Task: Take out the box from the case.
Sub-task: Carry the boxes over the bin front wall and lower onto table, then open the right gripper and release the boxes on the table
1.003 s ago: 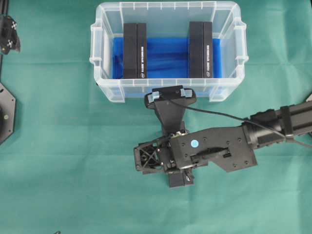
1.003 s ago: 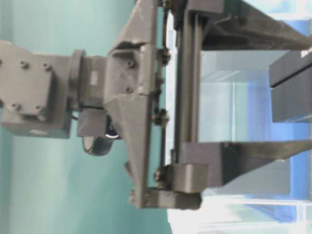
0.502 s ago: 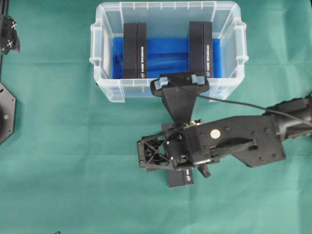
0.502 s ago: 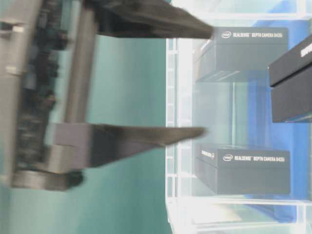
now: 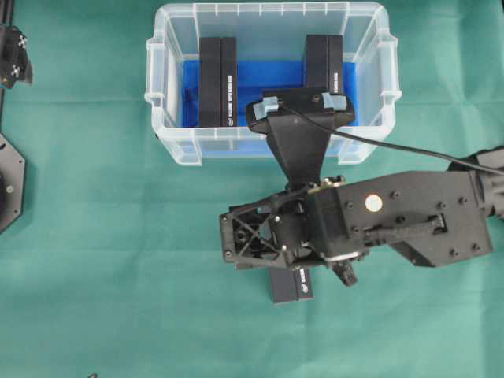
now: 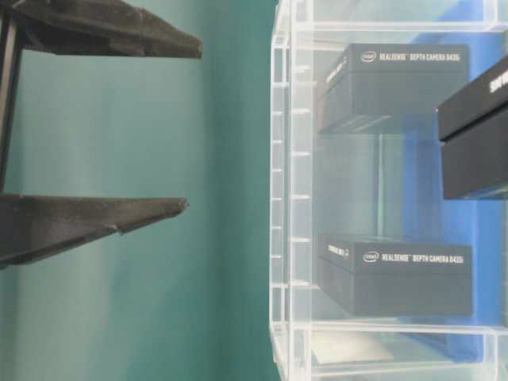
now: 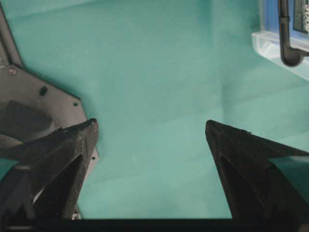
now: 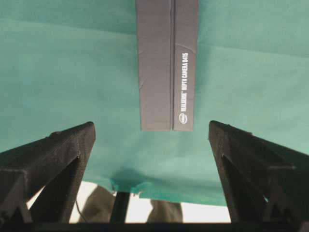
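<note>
The clear case [image 5: 157,102] with blue lining stands at the back of the green cloth. Two black boxes [image 5: 217,83] [image 5: 324,63] stand inside it. A third black box [image 5: 291,285] lies on the cloth in front of the case, partly under my right gripper [image 5: 264,240]. In the right wrist view this box [image 8: 166,63] lies flat ahead of the open right gripper [image 8: 150,126], touching neither finger. The table-level view shows the right gripper [image 6: 186,127] lifted clear of the box [image 6: 476,135]. My left gripper [image 7: 150,126] hangs open over bare cloth, nothing between its fingers.
A black base plate [image 5: 9,185] sits at the left edge of the cloth. The right arm's cable [image 5: 409,150] runs across in front of the case. The cloth's front edge [image 8: 203,200] shows just below the right fingers.
The right gripper has risen off the box, which stays lying on the cloth. The arm has drifted slightly right. The left gripper has not moved.
</note>
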Action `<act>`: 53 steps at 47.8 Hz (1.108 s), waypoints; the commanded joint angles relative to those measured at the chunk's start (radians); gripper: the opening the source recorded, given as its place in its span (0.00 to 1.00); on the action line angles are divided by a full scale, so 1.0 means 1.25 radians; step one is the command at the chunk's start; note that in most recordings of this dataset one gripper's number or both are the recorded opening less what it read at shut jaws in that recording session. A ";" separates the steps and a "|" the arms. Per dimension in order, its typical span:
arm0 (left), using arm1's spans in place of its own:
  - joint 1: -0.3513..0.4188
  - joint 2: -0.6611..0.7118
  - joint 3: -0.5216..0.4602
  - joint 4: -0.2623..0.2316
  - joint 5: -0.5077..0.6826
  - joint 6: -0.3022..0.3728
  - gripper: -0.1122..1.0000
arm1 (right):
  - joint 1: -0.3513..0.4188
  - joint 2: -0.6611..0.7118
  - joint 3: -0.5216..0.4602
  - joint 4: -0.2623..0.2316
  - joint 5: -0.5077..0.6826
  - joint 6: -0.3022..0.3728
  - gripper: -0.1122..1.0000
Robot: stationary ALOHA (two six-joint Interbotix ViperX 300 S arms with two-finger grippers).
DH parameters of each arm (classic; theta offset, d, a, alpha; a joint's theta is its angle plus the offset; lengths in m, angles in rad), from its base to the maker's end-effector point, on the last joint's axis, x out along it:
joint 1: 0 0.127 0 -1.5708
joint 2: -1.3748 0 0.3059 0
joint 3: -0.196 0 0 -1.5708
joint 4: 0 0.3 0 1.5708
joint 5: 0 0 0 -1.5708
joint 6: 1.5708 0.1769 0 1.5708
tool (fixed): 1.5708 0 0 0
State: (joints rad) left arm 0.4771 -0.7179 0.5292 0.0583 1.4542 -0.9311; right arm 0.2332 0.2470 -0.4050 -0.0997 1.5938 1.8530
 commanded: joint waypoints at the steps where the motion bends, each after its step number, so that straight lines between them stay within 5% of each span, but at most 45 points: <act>1: 0.002 0.000 -0.010 0.001 -0.001 0.001 0.99 | 0.000 -0.032 -0.017 -0.004 0.002 0.000 0.93; 25: 0.002 -0.011 -0.006 -0.002 0.012 -0.001 0.99 | 0.011 -0.056 0.029 -0.004 0.060 -0.006 0.93; 53: 0.002 -0.009 -0.007 -0.009 0.010 -0.012 0.99 | 0.060 -0.347 0.423 0.000 -0.040 0.043 0.93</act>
State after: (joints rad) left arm 0.4771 -0.7302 0.5292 0.0506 1.4726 -0.9434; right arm 0.2961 -0.1150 0.0874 -0.0997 1.5463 1.9037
